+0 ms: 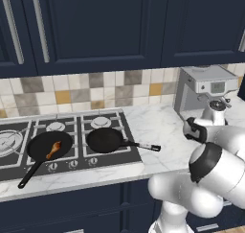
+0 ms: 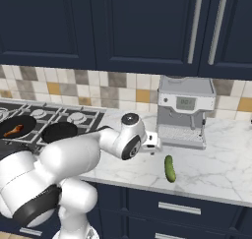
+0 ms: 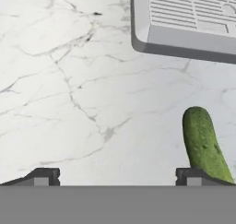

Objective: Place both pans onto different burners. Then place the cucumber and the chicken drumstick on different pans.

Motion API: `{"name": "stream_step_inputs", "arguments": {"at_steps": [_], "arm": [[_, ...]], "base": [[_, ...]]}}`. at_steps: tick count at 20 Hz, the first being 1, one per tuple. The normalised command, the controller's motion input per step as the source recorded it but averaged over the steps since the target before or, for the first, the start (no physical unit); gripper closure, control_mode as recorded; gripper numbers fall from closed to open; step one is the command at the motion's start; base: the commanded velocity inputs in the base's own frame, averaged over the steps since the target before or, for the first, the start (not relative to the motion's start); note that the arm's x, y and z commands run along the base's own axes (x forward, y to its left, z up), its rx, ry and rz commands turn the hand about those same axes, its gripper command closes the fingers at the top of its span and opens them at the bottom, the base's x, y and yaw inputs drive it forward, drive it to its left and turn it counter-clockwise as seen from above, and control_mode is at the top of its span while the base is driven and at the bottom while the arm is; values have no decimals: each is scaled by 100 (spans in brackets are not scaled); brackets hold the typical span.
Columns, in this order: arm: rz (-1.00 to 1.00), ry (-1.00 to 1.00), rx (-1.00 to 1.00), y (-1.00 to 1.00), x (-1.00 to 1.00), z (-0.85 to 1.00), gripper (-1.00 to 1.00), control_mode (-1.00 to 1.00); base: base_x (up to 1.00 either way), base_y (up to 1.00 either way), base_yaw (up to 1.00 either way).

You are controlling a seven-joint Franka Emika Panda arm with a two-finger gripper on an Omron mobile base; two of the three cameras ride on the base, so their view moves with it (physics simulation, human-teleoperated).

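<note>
On the left of the left base view, the first pan [image 1: 49, 146] sits on a front burner of the cooktop [image 1: 9, 167], its long handle angled out toward the counter's edge, and the chicken drumstick [image 1: 53, 150] lies inside it, so that half of the food step looks done. Just to its right, the second pan [image 1: 105, 140] rests on the neighbouring front burner with its handle pointing right over the marble; it is bare, presumably kept free for the cucumber, since the two foods must end on different pans. The back burners [image 1: 101, 122] stand unused behind them.

Further right, past a stretch of white marble counter [image 2: 221, 166], the cucumber [image 2: 170, 168] lies flat near the front edge, just in front of the grey coffee machine [image 2: 185, 111] and well apart from the cooktop. The hand [image 3: 117, 177] hovers over the counter with its fingers spread wide and nothing between them. In the hand view the cucumber lies just beyond the right fingertip rather than between the two, so I judge the hand needs to shift toward it before closing.
</note>
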Motion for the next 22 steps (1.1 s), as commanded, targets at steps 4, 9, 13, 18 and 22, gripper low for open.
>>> {"name": "stream_step_inputs", "arguments": {"at_steps": [4,9,13,18,22], "arm": [[0,0,0,-62,-8,0,-100,-100],[0,0,0,-60,-5,0,-100,-100],[0,0,0,-49,-5,0,-100,-100],[0,0,0,-26,-1,-11,-100,-100],[0,0,0,-4,-10,-27,-100,-100]], "base": [[0,0,0],[0,0,0],[0,0,0],[0,0,0],[0,0,0]]}}
